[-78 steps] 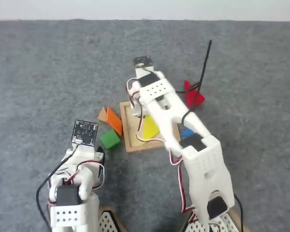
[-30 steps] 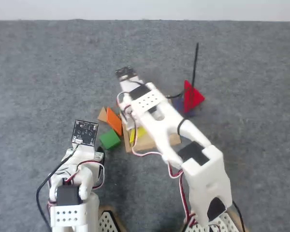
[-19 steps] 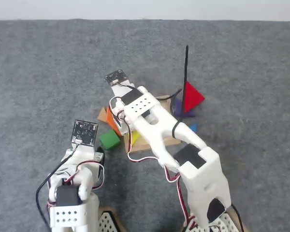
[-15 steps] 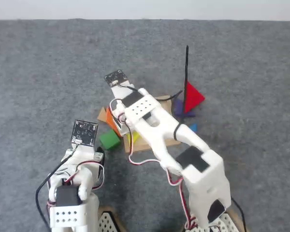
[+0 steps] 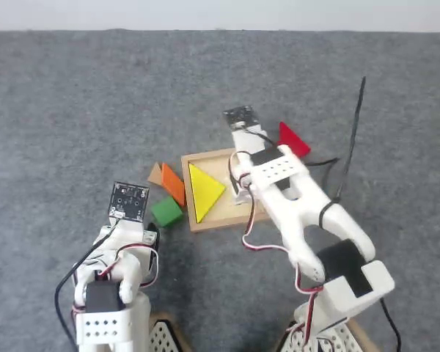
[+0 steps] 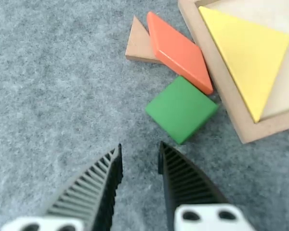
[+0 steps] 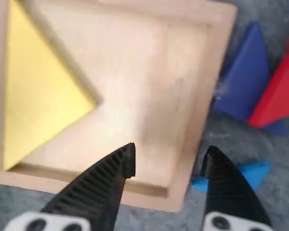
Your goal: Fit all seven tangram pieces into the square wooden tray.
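One piece, the yellow triangle (image 5: 204,191), lay flat inside the square wooden tray (image 5: 205,158). It sat against the tray wall on the left arm's side, with its apex pointing toward the tray's middle, and the rest of the tray floor was bare wood. The tray sat near the middle of the grey desk (image 5: 73,110), ahead of both arms.

Just outside the tray on the left arm's side, the orange parallelogram (image 5: 174,183) lay against the wall. The tan triangle (image 5: 155,174) touched the orange piece's far side, and the green square (image 5: 166,211) lay just beside the tray's near corner. On the opposite side, the red triangle (image 5: 292,139) lay on the desk, touching a dark blue triangle (image 7: 243,72) that was right beside the tray wall. A light blue piece (image 7: 245,177) showed by the tray's corner, partly hidden.

The right arm (image 5: 293,198) stretched forward over the tray's right part. Its right hand (image 7: 171,149) pointed down with the jaws spread wide and nothing between them, one fingertip over the tray floor and the other past the wall near the light blue piece.

The left arm (image 5: 117,286) was folded back, short of the pieces. Its left hand (image 6: 139,147) hung above bare desk with a narrow gap between the jaws, empty, and the green square was just beyond its tips.
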Controlling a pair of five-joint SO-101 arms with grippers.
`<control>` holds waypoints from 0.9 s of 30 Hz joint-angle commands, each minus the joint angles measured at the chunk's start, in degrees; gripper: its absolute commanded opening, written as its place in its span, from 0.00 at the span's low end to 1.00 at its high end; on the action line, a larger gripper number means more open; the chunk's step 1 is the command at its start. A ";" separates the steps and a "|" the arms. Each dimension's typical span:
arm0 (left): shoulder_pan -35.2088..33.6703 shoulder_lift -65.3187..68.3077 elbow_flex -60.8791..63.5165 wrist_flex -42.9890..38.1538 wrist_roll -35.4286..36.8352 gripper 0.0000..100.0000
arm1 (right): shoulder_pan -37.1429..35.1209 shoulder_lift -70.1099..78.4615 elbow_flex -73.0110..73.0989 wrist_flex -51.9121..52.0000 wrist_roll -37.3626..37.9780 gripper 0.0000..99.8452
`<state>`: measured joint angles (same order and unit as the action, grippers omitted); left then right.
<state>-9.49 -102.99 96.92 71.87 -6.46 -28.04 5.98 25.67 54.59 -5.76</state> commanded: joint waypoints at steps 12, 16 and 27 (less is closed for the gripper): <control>-0.44 -1.05 -0.48 0.35 0.88 0.12 | 6.11 -3.65 5.63 -0.40 0.79 0.23; -0.44 -1.05 -0.48 0.35 0.88 0.12 | 5.93 -3.65 5.63 -0.40 0.70 0.08; -0.44 -1.05 -0.48 0.35 0.88 0.12 | 9.63 -4.26 9.32 1.89 2.29 0.01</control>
<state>-9.49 -102.99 96.92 71.87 -6.46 -21.10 3.78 33.76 55.47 -5.41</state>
